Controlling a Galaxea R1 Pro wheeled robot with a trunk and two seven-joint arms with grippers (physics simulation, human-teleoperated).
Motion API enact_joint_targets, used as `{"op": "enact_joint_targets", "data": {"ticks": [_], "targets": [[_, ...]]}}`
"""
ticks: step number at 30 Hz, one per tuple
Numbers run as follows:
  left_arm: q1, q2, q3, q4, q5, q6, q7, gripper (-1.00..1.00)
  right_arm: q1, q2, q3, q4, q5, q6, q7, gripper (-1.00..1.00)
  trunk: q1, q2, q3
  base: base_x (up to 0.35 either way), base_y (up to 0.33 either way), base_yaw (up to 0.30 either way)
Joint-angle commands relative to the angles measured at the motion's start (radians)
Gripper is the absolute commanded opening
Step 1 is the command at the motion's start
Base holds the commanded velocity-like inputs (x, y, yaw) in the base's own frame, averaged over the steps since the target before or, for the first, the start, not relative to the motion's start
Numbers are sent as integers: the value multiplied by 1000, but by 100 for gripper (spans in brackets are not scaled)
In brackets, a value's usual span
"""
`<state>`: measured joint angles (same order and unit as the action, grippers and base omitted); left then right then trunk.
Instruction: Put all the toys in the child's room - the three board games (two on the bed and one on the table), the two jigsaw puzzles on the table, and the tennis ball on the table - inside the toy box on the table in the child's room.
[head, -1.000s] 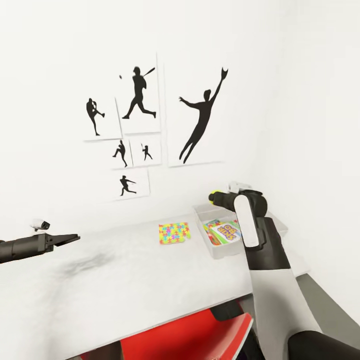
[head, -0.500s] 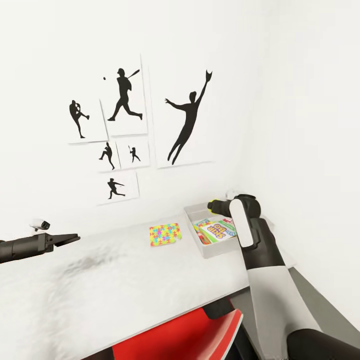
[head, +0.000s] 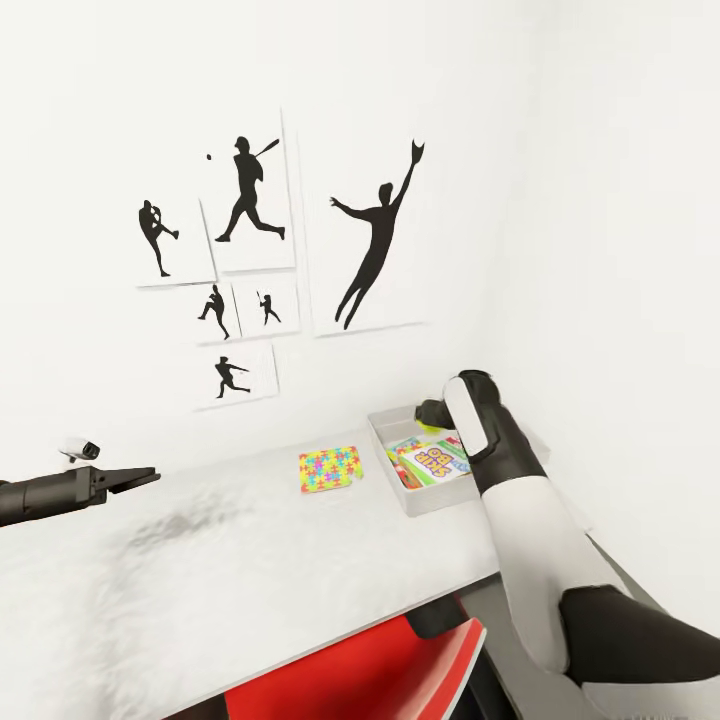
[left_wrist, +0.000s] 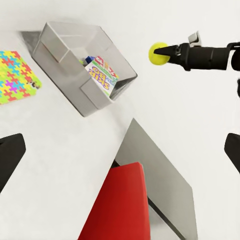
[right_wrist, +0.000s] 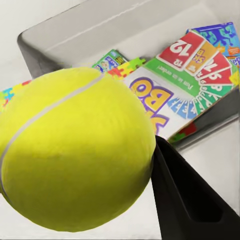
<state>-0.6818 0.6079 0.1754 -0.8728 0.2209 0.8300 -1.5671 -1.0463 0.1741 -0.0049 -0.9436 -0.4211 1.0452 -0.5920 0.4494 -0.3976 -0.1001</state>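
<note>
white wall's got a cluster of black athlete silhouette posters (head: 262, 265), plus a red chair (head: 365, 672) tucked under the desk edge and a dark grey side unit (left_wrist: 157, 185) right beside it

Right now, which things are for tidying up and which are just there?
For the tidy-up: tennis ball in the right gripper, toy box, SKIP-BO game inside it, jigsaw puzzle on the table.

Just there: red chair, athlete posters.
</note>
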Motion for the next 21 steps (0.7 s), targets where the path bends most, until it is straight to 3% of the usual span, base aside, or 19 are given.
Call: {"op": "enact_joint_targets", "data": {"ticks": [1, 9, 21], "targets": [[-1, 1, 0, 0, 0, 11, -4, 100, -5, 0, -2, 21, -12, 2, -14, -100, 1, -2, -2, 0, 0, 0], [-1, 1, -1, 0, 1, 12, -4, 100, -60, 0, -4, 197, -12, 2, -17, -100, 1, -2, -2, 0, 0, 0], [-1, 0, -1, 0, 0, 12, -4, 100, -80, 0, -4, 222, -13, 2, -17, -100, 1, -2, -5, 0, 0, 0]]}}
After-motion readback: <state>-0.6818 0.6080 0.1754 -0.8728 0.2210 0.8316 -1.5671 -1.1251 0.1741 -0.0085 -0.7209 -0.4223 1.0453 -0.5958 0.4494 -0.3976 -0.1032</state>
